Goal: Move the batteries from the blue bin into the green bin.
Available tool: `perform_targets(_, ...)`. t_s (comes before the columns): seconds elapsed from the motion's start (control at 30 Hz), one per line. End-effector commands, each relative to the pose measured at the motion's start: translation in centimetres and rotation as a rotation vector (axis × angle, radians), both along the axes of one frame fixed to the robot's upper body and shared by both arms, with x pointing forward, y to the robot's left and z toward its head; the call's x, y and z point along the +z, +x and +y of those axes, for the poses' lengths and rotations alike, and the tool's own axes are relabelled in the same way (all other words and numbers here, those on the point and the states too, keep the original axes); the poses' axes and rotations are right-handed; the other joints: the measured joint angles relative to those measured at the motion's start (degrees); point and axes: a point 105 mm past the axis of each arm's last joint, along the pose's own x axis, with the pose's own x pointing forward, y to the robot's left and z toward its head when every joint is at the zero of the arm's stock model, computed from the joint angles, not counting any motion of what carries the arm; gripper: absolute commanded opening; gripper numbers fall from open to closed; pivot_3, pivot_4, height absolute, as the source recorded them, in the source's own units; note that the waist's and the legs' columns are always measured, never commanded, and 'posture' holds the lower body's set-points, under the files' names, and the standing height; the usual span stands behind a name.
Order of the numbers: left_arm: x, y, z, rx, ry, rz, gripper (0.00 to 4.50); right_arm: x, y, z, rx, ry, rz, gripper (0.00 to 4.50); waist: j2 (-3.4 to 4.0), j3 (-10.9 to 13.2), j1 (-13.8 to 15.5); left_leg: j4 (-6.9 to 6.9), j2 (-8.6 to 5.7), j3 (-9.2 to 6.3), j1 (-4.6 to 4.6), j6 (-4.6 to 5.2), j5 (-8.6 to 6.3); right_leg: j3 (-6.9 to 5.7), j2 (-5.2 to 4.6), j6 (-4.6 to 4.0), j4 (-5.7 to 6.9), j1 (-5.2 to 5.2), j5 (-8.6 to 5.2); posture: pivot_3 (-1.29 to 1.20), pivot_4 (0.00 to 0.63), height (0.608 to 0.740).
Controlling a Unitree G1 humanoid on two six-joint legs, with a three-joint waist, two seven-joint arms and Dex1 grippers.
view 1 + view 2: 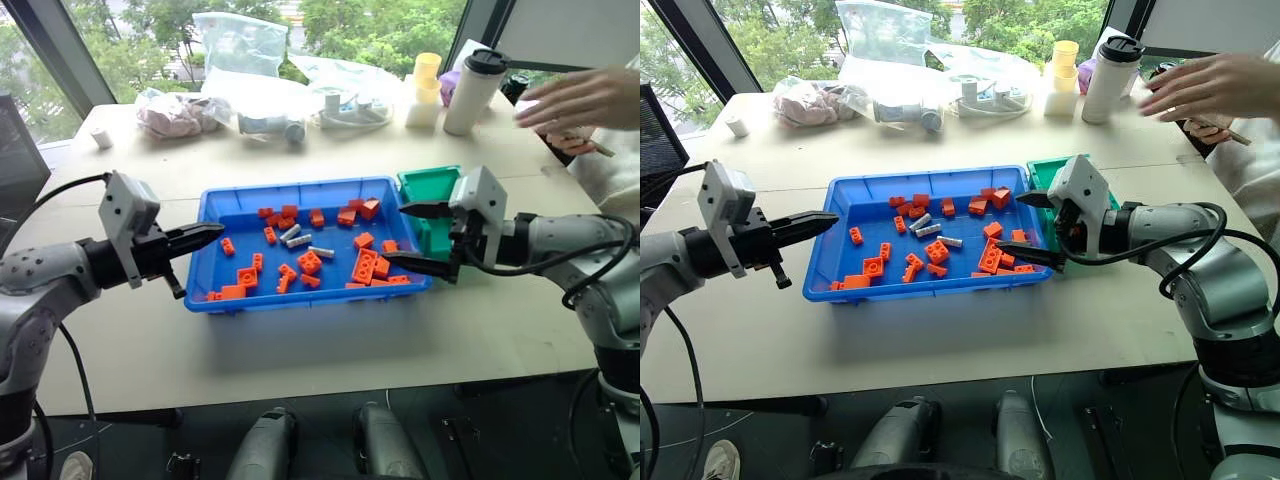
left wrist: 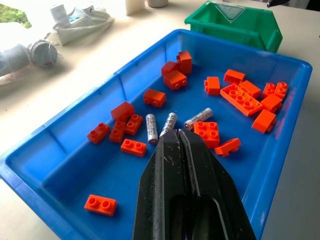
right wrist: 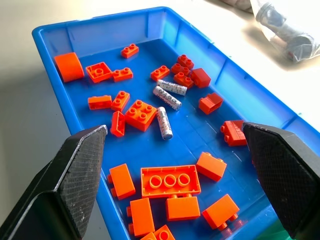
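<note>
batteries (image 3: 165, 122) lay mid blue bin (image 1: 300, 192) among bricks (image 1: 365, 266) | right gripper (image 1: 418, 236) gaped wide, empty, poised to pick | left gripper (image 1: 203, 236) closed, empty, parked over left rim | green bin (image 1: 430, 186) beside far corner, awaiting drop

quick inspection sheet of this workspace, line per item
surface: pale table, blue bin beside green bin.
job's things: three batteries loose in the blue bin; none seen in the green bin.
clutter: orange bricks scattered around the batteries; plastic bags, white tumbler, yellow cups at the far edge.
grippers: left gripper shut, at the blue bin's left rim; right gripper open wide over its right end; both empty.
cables: black cable on the left arm, another looping on the right.
surroundings: windows with trees behind; a person's hand at the far right.
</note>
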Motion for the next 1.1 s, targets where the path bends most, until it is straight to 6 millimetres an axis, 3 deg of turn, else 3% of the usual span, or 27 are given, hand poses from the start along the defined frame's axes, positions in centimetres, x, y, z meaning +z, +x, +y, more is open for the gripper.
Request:
perform_targets(0.03,0.9,-0.5,-0.4,-0.019,0.012,-0.035,0.0,1.2,-0.1,0.7,0.036,-0.006,-0.056,4.46,0.0,0.0,-0.01,0.0,0.0,0.0,0.0,0.0,0.0,0.0,0.0,0.0,0.0,0.0,0.0,0.0,0.15,0.74)
perform_targets(0.8,0.8,-0.3,-0.9,-0.003,-0.004,-0.057,0.0,-0.4,1.3,2.7,0.122,-0.044,-0.015,4.46,0.0,0.0,-0.02,0.01,-0.01,0.01,0.0,0.0,0.0,0.0,0.0,0.0,0.0,-0.02,0.0,0.0,0.15,0.74)
perform_targets(1.1,0.7,-0.1,-1.4,-0.009,-0.014,-0.058,0.0,-1.9,4.0,5.3,0.163,-0.094,0.007,4.46,0.0,0.0,-0.26,-0.02,0.0,0.01,0.0,-0.01,0.01,-0.01,0.03,0.0,0.02,-0.04,0.0,0.0,0.15,0.74)
